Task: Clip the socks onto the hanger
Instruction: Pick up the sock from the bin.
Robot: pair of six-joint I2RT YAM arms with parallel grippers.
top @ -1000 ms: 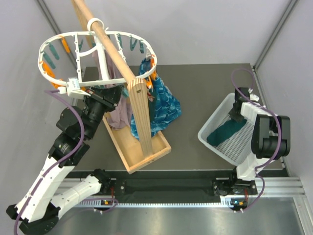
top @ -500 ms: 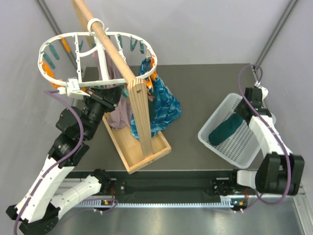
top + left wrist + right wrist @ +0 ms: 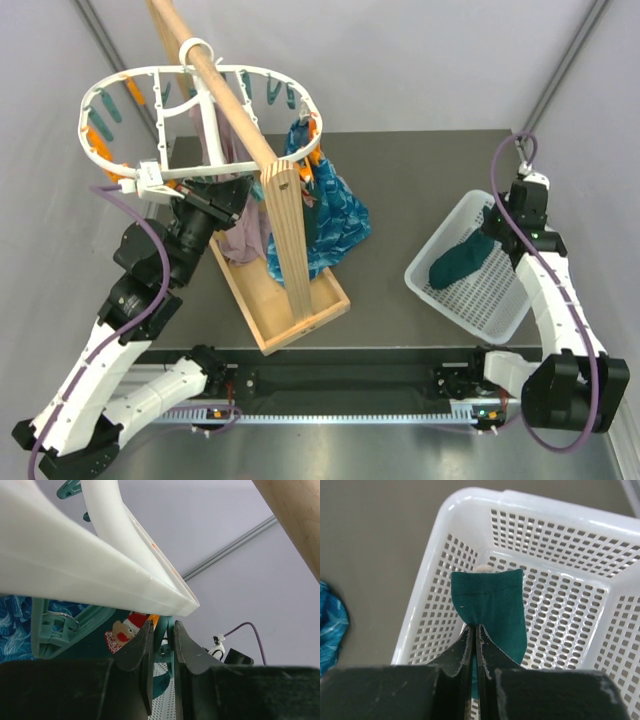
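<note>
Above the white basket [image 3: 470,492], the right gripper's [image 3: 475,632] thin pinch on the teal sock [image 3: 492,600] may slip; the left gripper [image 3: 161,640] seemingly clamps a hanger peg [image 3: 162,629].

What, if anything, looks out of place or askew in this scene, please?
Nothing stands out. The sock is pinched in the right pincer inside the basket, cloths hang from the hanger, and nothing looks spilled or damaged.

Overhead looks down on the basket [image 3: 495,295]; right wrist views it close; left wrist looks up beneath the hanger [image 3: 75,565].
</note>
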